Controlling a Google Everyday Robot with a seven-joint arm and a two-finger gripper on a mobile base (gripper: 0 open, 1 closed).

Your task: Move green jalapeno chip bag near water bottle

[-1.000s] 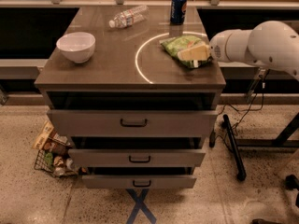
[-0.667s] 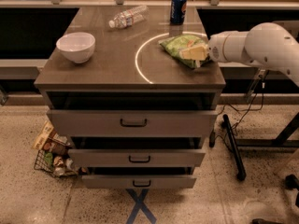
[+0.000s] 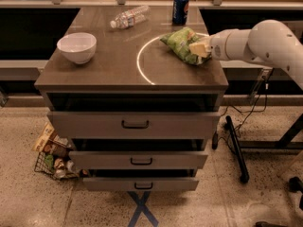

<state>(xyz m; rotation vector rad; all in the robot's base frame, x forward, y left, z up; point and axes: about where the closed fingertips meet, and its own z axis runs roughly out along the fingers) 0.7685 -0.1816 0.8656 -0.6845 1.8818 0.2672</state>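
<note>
The green jalapeno chip bag [image 3: 180,44] is a crinkled light-green foil bag at the right side of the brown cabinet top, slightly raised at its right end. My gripper [image 3: 199,48] reaches in from the right on a white arm and is closing on the bag's right end. The water bottle [image 3: 129,17] lies on its side at the back of the top, left of centre, well apart from the bag.
A blue soda can [image 3: 180,7] stands at the back, just behind the bag. A white bowl [image 3: 76,47] sits at the left. A white ring mark [image 3: 142,63] lies on the top. Three drawers [image 3: 135,124] stand partly open. A basket of snacks [image 3: 52,157] sits on the floor at left.
The gripper and the chip bag have shifted slightly to the left across the cabinet top. The bottle, can and bowl have not moved.
</note>
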